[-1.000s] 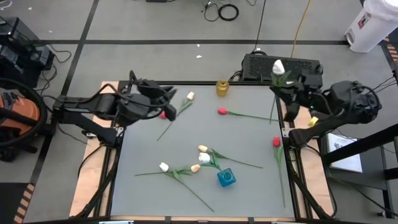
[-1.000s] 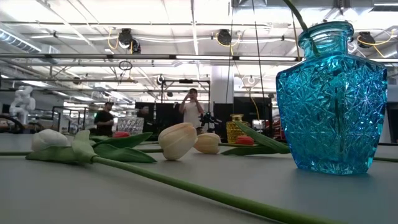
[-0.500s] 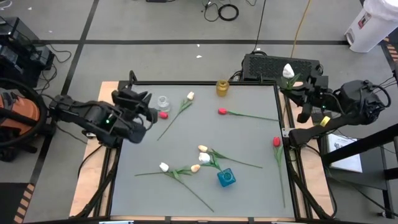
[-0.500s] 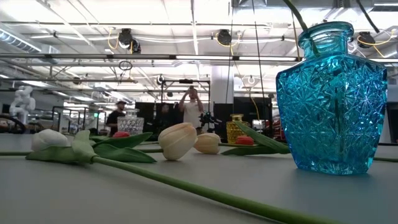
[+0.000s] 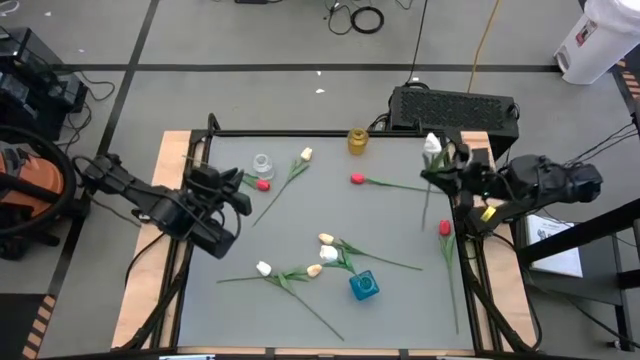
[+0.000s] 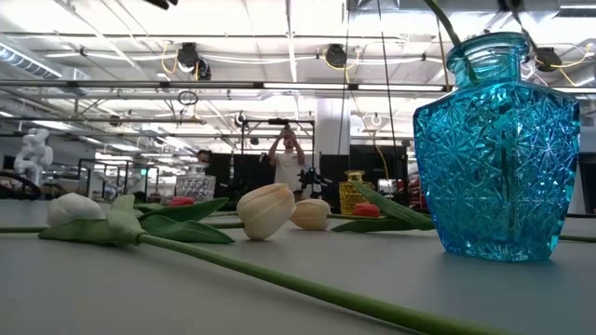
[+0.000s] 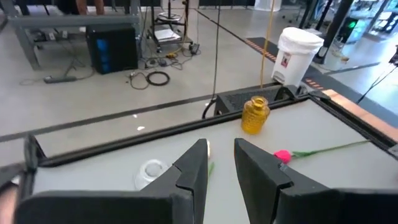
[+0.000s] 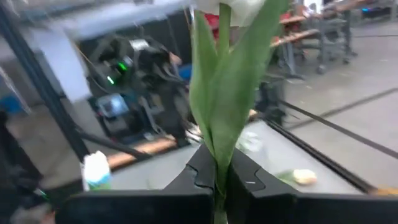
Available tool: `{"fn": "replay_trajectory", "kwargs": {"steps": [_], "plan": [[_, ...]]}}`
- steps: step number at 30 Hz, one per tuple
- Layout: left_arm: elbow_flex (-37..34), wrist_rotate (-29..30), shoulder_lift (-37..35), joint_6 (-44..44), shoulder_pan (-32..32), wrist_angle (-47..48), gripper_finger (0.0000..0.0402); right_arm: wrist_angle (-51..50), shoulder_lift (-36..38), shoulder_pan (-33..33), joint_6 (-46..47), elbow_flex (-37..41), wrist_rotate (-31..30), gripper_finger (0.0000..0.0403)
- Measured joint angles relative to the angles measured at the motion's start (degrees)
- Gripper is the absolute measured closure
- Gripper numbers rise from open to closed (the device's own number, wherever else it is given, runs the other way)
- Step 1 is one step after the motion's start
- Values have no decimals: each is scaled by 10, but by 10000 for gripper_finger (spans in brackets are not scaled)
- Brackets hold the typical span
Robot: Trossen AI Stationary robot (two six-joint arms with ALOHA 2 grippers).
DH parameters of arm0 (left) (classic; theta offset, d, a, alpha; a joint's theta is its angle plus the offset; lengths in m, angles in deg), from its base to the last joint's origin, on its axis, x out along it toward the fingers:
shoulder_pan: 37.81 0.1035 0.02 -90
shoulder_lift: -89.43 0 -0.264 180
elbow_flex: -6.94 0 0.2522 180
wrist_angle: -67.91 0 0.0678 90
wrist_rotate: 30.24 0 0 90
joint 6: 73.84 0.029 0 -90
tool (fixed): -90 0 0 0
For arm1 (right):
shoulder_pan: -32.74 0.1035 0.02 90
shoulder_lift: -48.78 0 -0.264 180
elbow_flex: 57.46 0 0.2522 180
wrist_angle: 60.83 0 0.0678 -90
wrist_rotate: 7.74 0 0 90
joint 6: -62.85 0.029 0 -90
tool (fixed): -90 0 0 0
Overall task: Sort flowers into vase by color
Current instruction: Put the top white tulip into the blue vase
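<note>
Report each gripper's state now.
Left gripper: jaws open, holding nothing.
Right gripper: jaws shut on a white tulip by its stem.

Grey concrete floor [image 5: 250,40] crossed by dark tape lines, with a coiled black cable [image 5: 367,18] lying on it, well beyond the hands. White bin [image 5: 592,40] standing off past the right hand's side; orange-and-black vacuum [image 5: 30,195] just outside the left hand's side. Open hall behind: ceiling trusses with bright strip lights [image 6: 279,19], a person [image 6: 286,160] standing far off, and a white humanoid figure [image 6: 35,154] at the far edge.
</note>
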Motion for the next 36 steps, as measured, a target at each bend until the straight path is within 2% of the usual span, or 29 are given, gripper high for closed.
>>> {"fn": "replay_trajectory", "kwargs": {"steps": [4, 8, 17, 27, 31, 36], "plan": [[-38, -13, -6, -64, -22, 1, 315, 98, -3, 0, 35, 55, 32, 402], [-59, -35, -8, -114, -38, -1, 315, 153, -22, 5, 59, 78, 69, 402], [-61, -38, -7, -111, -45, -24, 315, 296, -109, 40, 44, 78, 125, 402], [-61, -38, -7, -111, -45, -28, 315, 395, -198, 80, 36, 78, 128, 402], [-61, -39, -7, -111, -45, -29, 315, 455, -229, 86, 26, 77, 128, 402], [-61, -39, -7, -111, -45, -32, 315, 484, -254, 86, 25, 77, 127, 402]]}}
